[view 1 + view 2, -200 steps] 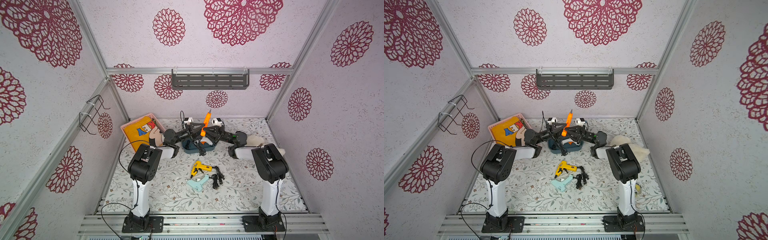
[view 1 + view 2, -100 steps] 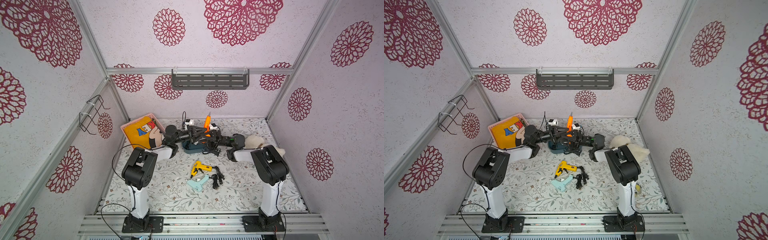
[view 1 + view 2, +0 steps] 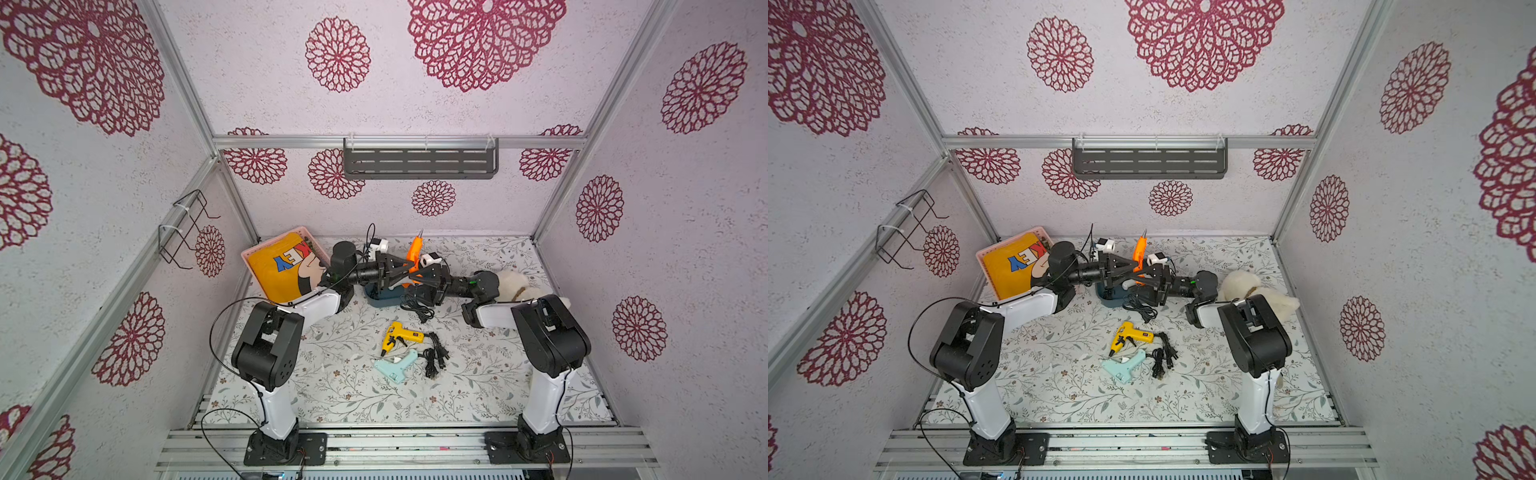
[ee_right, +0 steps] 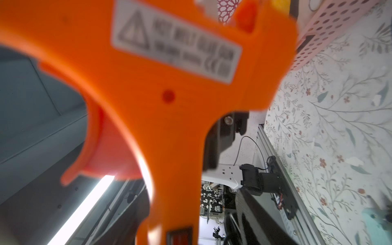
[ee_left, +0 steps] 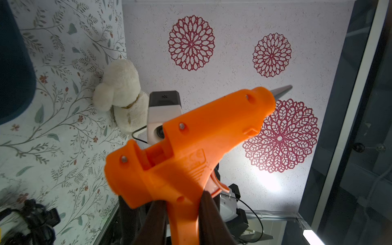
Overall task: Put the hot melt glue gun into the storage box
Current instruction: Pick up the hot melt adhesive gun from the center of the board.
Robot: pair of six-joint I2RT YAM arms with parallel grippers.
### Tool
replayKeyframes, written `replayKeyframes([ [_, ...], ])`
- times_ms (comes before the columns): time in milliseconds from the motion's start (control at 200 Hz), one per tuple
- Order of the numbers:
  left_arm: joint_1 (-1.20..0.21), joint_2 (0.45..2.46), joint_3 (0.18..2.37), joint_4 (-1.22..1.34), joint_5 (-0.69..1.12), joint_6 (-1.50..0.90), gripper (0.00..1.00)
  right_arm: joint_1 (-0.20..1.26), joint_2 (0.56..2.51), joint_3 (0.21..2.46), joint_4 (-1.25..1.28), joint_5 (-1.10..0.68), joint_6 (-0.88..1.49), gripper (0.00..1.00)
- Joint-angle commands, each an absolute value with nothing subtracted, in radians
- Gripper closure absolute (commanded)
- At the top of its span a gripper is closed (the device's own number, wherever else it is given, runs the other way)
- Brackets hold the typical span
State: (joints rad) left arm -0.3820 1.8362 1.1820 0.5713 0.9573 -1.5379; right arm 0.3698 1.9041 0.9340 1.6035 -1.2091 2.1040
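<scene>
Right, starting at the far left of the desk (image 3: 332, 386), the pink lattice basket (image 3: 254, 254) sits in the back corner with a yellow printed cushion (image 3: 282, 274) in it. Next comes my left tool (image 5: 182, 214), reaching in level from that side. Its fingers (image 5: 209, 214) are clamped on the handle of the orange hot melt glue gun (image 3: 414, 252), just below the trigger. The gun stands upright with its metal nozzle towards the ceiling and its handle towards me.

It is held over the storage box (image 3: 379, 298), the dark teal tub on the desk beneath both wrists. From above I cannot tell whether the barrel's rear end touches the box. A black cord bundle (image 3: 417, 309) lies at the box's near edge.

Nearer to me, mid-desk, a yellow glue gun (image 3: 399, 332) lies on its side, with a pale mint glue gun (image 3: 395, 366) just beside it and a coiled black cable (image 3: 436, 357) to their right.

My right tool (image 3: 420, 277) meets the orange handle from the opposite side with its jaws apart. In the right wrist view one finger (image 4: 254, 212) stands clear of the plastic. Furthest right, a white plush toy (image 3: 515, 282) lies behind that arm
</scene>
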Motion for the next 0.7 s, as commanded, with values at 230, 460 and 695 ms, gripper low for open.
replayKeyframes([
  [230,-0.326,1.736,1.49,-0.35,0.831,-0.879,0.97,0.26,1.775,0.877,1.583,-1.245,1.976,0.28],
  [460,-0.337,1.825,1.788,-0.853,0.666,-0.511,0.97,0.202,1.738,0.827,1.502,-1.251,1.906,0.28],
  [695,-0.366,1.953,2.013,-1.095,0.483,-0.316,0.97,0.166,1.713,0.787,1.427,-1.251,1.837,0.28],
])
